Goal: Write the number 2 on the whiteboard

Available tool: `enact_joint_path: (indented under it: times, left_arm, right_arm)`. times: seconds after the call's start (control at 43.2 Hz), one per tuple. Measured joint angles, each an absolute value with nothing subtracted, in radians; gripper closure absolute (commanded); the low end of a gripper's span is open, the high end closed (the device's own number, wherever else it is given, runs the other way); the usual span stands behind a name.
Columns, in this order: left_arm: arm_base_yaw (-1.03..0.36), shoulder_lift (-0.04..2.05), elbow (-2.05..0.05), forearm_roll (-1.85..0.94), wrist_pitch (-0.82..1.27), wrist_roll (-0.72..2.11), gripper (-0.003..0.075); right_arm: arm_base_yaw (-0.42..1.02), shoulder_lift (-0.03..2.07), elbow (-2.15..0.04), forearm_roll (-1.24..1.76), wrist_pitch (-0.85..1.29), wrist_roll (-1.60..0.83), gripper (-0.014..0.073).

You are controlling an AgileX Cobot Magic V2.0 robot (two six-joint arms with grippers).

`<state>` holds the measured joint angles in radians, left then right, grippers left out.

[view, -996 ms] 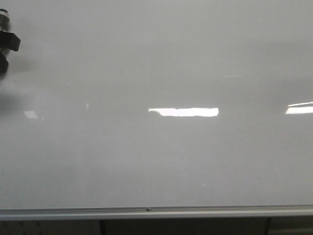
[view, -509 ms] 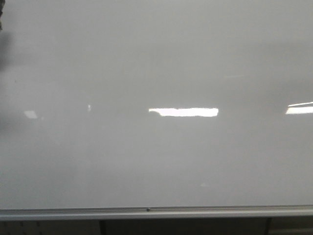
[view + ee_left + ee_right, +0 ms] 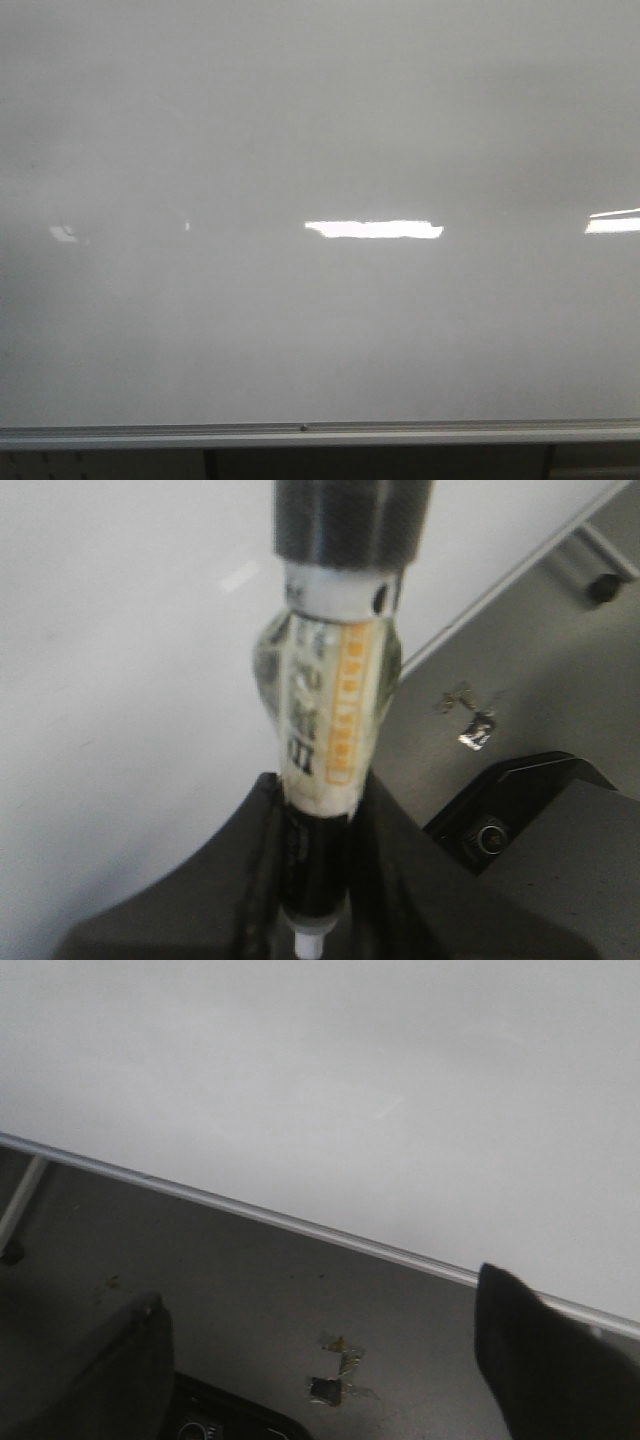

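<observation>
The whiteboard fills the front view, glossy white-grey and blank, with its silver rail along the bottom. No number 2 shows on it in any view. Neither gripper appears in the front view. In the left wrist view my left gripper is shut on a marker with a white and orange label and a black cap, held in front of the whiteboard. My right gripper is open and holds nothing, held in front of the whiteboard and its rail.
Bright light reflections lie across the board's middle and right edge. Below the board is grey floor with a scrap of debris, a board leg and the black robot base.
A dark part of the left arm at the front view's upper left edge has slid out of view to the left. The board looks the same.
</observation>
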<state>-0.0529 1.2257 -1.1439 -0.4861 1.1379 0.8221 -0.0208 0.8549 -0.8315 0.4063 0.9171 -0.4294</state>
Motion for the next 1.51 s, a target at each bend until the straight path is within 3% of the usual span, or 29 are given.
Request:
enact_joint_path:
  times: [0.208, 0.648, 0.949, 1.204, 1.32, 1.505]
  left_arm:
    - [-0.162, 1.222, -1.146, -0.542, 1.161, 0.926, 0.0677]
    - [-0.584, 1.237, -1.151, -0.497, 1.135, 0.939, 0.0677]
    - [-0.673, 1.341, -1.209, -0.487, 1.129, 0.939, 0.0677]
    - [-0.689, 1.395, -1.261, -0.477, 1.135, 0.939, 0.0677]
    - [-0.689, 1.397, -1.262, -0.468, 1.142, 0.939, 0.0677]
    - [-0.689, 1.399, -1.262, -0.466, 1.142, 0.939, 0.0677]
  right_arm:
    - [0.094, 0.969, -0.931, 0.547, 0.985, -0.691, -0.0038]
    - [0.437, 1.149, -1.148, 0.557, 1.072, -0.952, -0.0038]
    - [0.56, 1.232, -1.229, 0.557, 1.087, -0.976, -0.0038]
    - [0.577, 1.272, -1.232, 0.557, 1.083, -0.977, -0.0036]
    - [0.577, 1.274, -1.232, 0.557, 1.077, -0.977, 0.0039]
    - [0.577, 1.274, -1.232, 0.565, 1.057, -0.977, 0.0272]
